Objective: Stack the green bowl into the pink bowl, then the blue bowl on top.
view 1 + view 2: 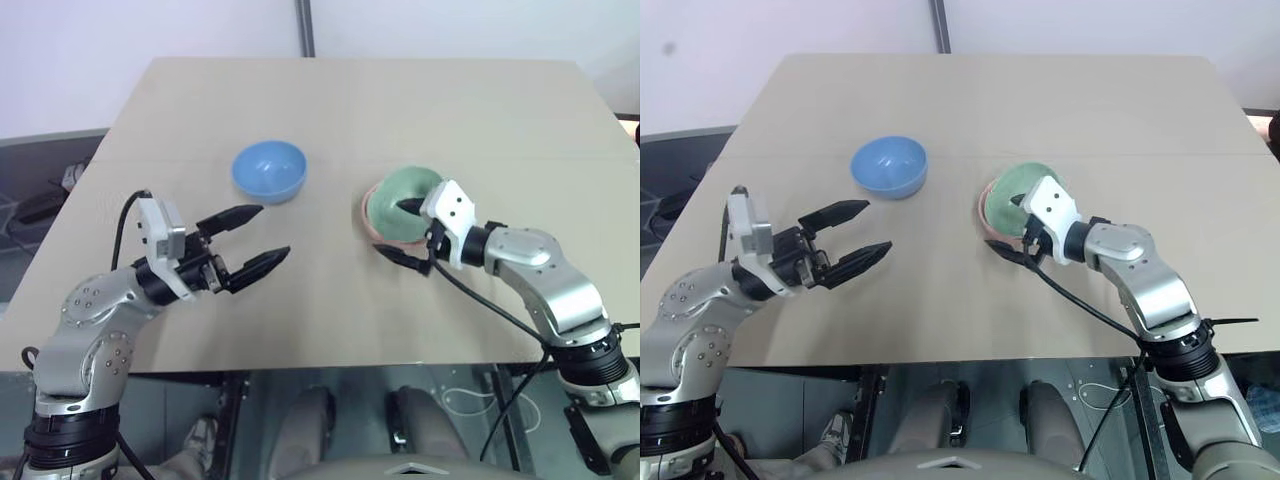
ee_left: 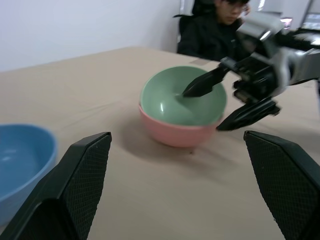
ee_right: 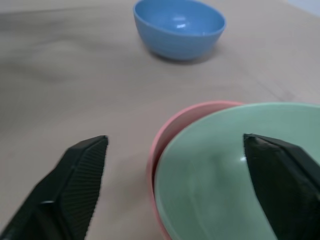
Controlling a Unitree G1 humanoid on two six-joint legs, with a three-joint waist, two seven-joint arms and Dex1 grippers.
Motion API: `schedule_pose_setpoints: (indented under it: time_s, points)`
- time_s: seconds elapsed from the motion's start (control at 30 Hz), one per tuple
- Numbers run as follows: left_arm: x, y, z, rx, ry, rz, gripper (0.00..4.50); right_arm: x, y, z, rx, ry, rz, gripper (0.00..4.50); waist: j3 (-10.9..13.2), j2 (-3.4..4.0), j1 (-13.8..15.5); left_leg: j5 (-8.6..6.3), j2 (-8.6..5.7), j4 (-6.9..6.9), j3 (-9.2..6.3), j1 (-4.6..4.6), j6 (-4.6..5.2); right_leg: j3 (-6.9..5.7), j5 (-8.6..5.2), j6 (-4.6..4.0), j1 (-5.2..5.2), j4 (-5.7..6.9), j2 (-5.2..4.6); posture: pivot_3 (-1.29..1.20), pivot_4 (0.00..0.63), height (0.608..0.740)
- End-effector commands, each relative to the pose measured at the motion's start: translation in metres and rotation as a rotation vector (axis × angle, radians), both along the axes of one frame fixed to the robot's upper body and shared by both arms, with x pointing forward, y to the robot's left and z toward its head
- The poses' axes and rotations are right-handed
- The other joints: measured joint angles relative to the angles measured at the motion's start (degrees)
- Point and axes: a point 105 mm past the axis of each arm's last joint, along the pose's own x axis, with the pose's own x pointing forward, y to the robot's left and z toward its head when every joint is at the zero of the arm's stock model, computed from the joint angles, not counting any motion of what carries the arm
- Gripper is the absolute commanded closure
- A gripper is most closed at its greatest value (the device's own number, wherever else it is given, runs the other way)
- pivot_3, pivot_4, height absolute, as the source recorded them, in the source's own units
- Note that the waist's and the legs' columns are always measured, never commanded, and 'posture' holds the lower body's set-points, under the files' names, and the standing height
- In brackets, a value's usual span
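Step 1 looks done from my seat: the green bowl [image 1: 408, 196] sits nested in the pink bowl [image 1: 374, 222], tilted a little rather than seated flat, on the right half of the worktop [image 1: 350, 110]. My right pincer [image 1: 406, 232] straddles the near rim of that pair with its fingers spread apart, 1 tip over the green bowl's hollow and 1 outside and low by the pink wall; it grips nothing (the rim passes between the tips without either closing on it).

Step 2 is the blue bowl [image 1: 269, 169], upright and alone, left of the stack and well apart from it. My left pincer [image 1: 255, 238] hovers just short of it, fully spread and empty, aimed across the worktop toward the right. I judge the next move wants the right arm clear of the stack first, then a rim grasp on the blue bowl.

Surface: plain tan worktop, matte. Room: pale wall behind; the left wrist view catches a person in dark clothes [image 2: 212, 35] seated beyond the far edge.
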Motion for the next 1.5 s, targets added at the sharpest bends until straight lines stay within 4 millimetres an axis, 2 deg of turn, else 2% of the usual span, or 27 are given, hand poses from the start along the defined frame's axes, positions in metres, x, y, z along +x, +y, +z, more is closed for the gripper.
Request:
schedule_pose_setpoints:
  time_s: [0.03, 0.17, 0.23, 0.33, 0.37, 0.47, 0.57, 0.63, 0.8, 0.83, 0.87, 0.93, 1.03, 1.07, 1.1, 1.17, 1.23, 1.3, 1.43, 1.5]
  points:
    - [0.012, 0.005, 0.008, 0.041, -0.073, 0.093, 0.00, -0.012, 0.007, 0.036, 0.092, -0.115, 0.041, 0.02, 0.00, 0.00, 0.13, 0.00, 0.00, 0.00, 0.00, 0.00, 0.00, 0.00, 0.00, 0.00, 0.00, 0.00, 0.00, 0.00, 0.150, 0.740]
    - [0.039, 0.017, 0.008, 0.195, -0.142, 0.312, 0.00, -0.022, 0.007, 0.059, 0.175, -0.148, 0.065, 0.02, -0.01, -0.02, 0.29, 0.00, -0.02, 0.05, -0.05, -0.01, 0.00, -0.05, 0.00, 0.00, -0.01, 0.10, 0.01, 0.00, 0.150, 0.740]
    - [0.048, 0.022, 0.008, 0.274, -0.173, 0.405, 0.00, -0.025, 0.006, 0.062, 0.183, -0.157, 0.069, 0.02, -0.02, -0.04, 0.22, 0.00, -0.06, 0.07, 0.00, 0.01, 0.01, -0.04, 0.00, 0.00, -0.01, 0.14, -0.01, 0.00, 0.150, 0.740]
    - [0.060, 0.018, 0.013, 0.374, -0.181, 0.411, 0.00, -0.031, -0.002, 0.064, 0.194, -0.165, 0.058, 0.02, -0.02, -0.04, 0.26, 0.00, -0.07, 0.07, 0.00, -0.01, 0.01, -0.06, 0.00, 0.00, -0.05, 0.21, -0.01, 0.00, 0.150, 0.740]
    - [0.069, 0.022, 0.013, 0.484, -0.189, 0.448, 0.00, -0.033, -0.006, 0.063, 0.191, -0.169, 0.047, 0.02, -0.02, -0.04, 0.36, 0.00, -0.08, 0.07, -0.03, -0.03, 0.01, -0.08, 0.00, 0.00, -0.06, 0.24, -0.01, 0.00, 0.150, 0.740]
    - [0.090, 0.022, 0.016, 0.748, -0.226, 0.426, 0.00, -0.036, -0.017, 0.061, 0.181, -0.171, 0.011, 0.02, -0.01, -0.05, 0.38, 0.01, -0.12, 0.10, -0.01, 0.00, 0.01, -0.21, -0.01, 0.00, -0.07, 0.33, 0.07, 0.00, 0.150, 0.740]
    - [0.103, 0.016, 0.013, 0.875, -0.240, 0.366, 0.00, -0.041, -0.024, 0.058, 0.174, -0.173, -0.001, 0.02, -0.01, -0.05, 0.19, 0.01, -0.17, 0.16, 0.02, 0.01, 0.03, -0.24, -0.01, 0.00, -0.06, 0.41, 0.31, 0.00, 0.150, 0.740]
    - [0.113, 0.012, 0.007, 0.949, -0.253, 0.347, 0.00, -0.043, -0.025, 0.057, 0.171, -0.179, -0.009, 0.02, -0.01, -0.05, 0.02, 0.01, -0.12, 0.19, 0.11, 0.02, 0.03, -0.12, -0.02, 0.00, -0.07, 0.42, 0.38, 0.00, 0.150, 0.740]
    - [0.129, 0.010, -0.024, 1.135, -0.258, 0.264, 0.00, -0.046, -0.025, 0.055, 0.178, -0.181, -0.043, 0.02, -0.01, -0.05, -0.10, 0.01, -0.06, 0.22, 0.24, -0.09, 0.02, 0.08, -0.02, -0.01, -0.35, 0.66, 0.48, 0.00, 0.150, 0.740]
    - [0.131, 0.006, -0.029, 1.149, -0.263, 0.244, 0.53, -0.046, -0.026, 0.054, 0.172, -0.183, -0.054, 0.00, -0.01, -0.06, 0.03, 0.02, -0.05, 0.22, 0.26, -0.10, 0.02, 0.10, -0.02, -0.01, -0.37, 0.70, 0.48, 0.00, 0.150, 0.740]
    - [0.133, 0.003, -0.031, 1.154, -0.269, 0.228, 0.84, -0.047, -0.027, 0.054, 0.168, -0.186, -0.062, 0.00, -0.01, -0.06, 0.10, 0.01, -0.05, 0.25, 0.24, -0.12, 0.02, 0.08, -0.02, -0.02, -0.37, 0.70, 0.49, 0.00, 0.150, 0.740]
    - [0.138, -0.003, -0.031, 1.150, -0.287, 0.219, 1.73, -0.048, -0.028, 0.053, 0.167, -0.186, -0.079, 0.00, -0.01, -0.06, 0.23, 0.01, -0.04, 0.36, 0.24, -0.15, 0.02, 0.08, -0.02, -0.01, -0.37, 0.74, 0.46, 0.00, 0.150, 0.740]
    - [0.143, -0.011, -0.024, 1.111, -0.310, 0.208, 3.18, -0.050, -0.033, 0.052, 0.169, -0.187, -0.106, 0.00, -0.01, -0.06, 0.30, 0.00, -0.05, 0.60, 0.21, -0.22, 0.03, 0.04, -0.02, 0.00, -0.34, 0.77, 0.46, 0.00, 0.150, 0.740]
    - [0.143, -0.015, -0.021, 1.090, -0.324, 0.196, 3.78, -0.051, -0.034, 0.052, 0.168, -0.187, -0.114, 0.00, 0.00, -0.08, 0.26, 0.00, -0.05, 0.64, 0.21, -0.24, 0.04, 0.04, -0.02, 0.00, -0.33, 0.78, 0.46, 0.00, 0.150, 0.740]
    - [0.140, -0.024, -0.013, 1.044, -0.356, 0.172, 4.28, -0.052, -0.036, 0.051, 0.167, -0.186, -0.123, 0.00, 0.00, -0.08, 0.24, 0.00, -0.05, 0.68, 0.21, -0.25, 0.04, 0.04, -0.02, 0.00, -0.33, 0.79, 0.46, 0.00, 0.150, 0.740]
    - [0.133, -0.040, 0.002, 0.957, -0.398, 0.106, 4.44, -0.053, -0.039, 0.050, 0.163, -0.185, -0.137, 0.00, 0.00, -0.08, 0.25, 0.00, -0.04, 0.69, 0.21, -0.27, 0.04, 0.04, -0.02, 0.00, -0.34, 0.79, 0.45, 0.00, 0.150, 0.740]
    - [0.116, -0.069, 0.021, 0.843, -0.454, -0.024, 4.44, -0.054, -0.043, 0.049, 0.169, -0.185, -0.162, 0.00, 0.00, -0.09, 0.24, 0.00, -0.03, 0.70, 0.20, -0.28, 0.03, 0.04, -0.02, 0.00, -0.34, 0.79, 0.43, 0.00, 0.150, 0.740]
    - [0.099, -0.094, 0.031, 0.773, -0.494, -0.137, 4.44, -0.056, -0.048, 0.049, 0.170, -0.184, -0.189, 0.00, 0.01, -0.09, 0.40, 0.01, -0.01, 0.73, 0.16, -0.33, 0.02, 0.01, -0.02, 0.00, -0.35, 0.79, 0.41, 0.00, 0.150, 0.740]
    - [0.070, -0.135, 0.031, 0.730, -0.586, -0.357, 4.44, -0.065, -0.066, 0.041, 0.146, -0.165, -0.279, 0.00, -0.02, -0.10, 0.56, 0.01, -0.05, 0.82, 0.14, -0.38, 0.02, 0.01, -0.02, 0.00, -0.33, 0.79, 0.40, 0.00, 0.150, 0.740]
    - [0.065, -0.144, 0.030, 0.728, -0.603, -0.409, 4.44, -0.071, -0.072, 0.036, 0.131, -0.150, -0.312, 0.00, -0.02, -0.09, 0.35, 0.01, -0.04, 0.81, 0.16, -0.34, 0.02, 0.04, -0.02, 0.00, -0.31, 0.79, 0.44, 0.00, 0.150, 0.740]
